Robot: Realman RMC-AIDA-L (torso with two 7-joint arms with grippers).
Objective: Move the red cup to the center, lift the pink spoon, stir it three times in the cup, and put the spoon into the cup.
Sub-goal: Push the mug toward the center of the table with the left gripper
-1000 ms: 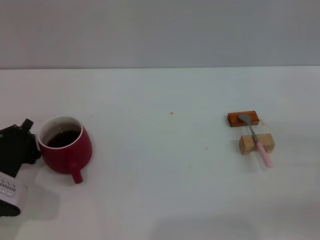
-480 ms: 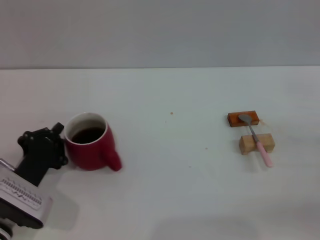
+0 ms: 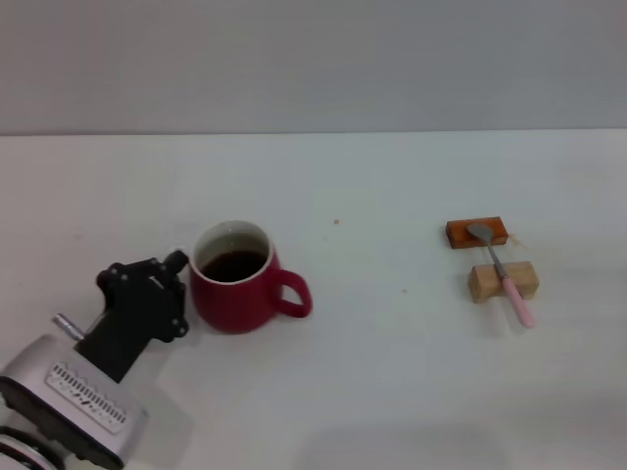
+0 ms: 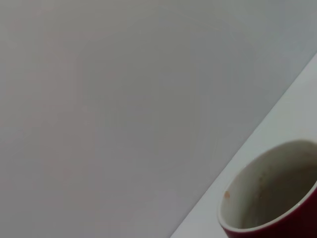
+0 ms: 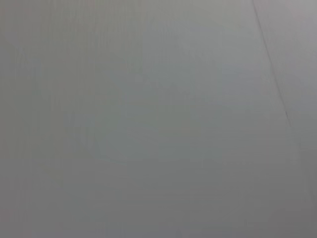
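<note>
red cup (image 3: 242, 282) | left gripper (image 3: 162, 294) touching | pink spoon (image 3: 515, 299) on blocks (image 3: 503, 280)

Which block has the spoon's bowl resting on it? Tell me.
The orange-brown block, the one farther from the robot. The spoon has its grey bowl on it, while the pale wooden block nearer the robot only props the spoon's neck and pink handle.

Even soft light, faint shadows, no glare
</note>
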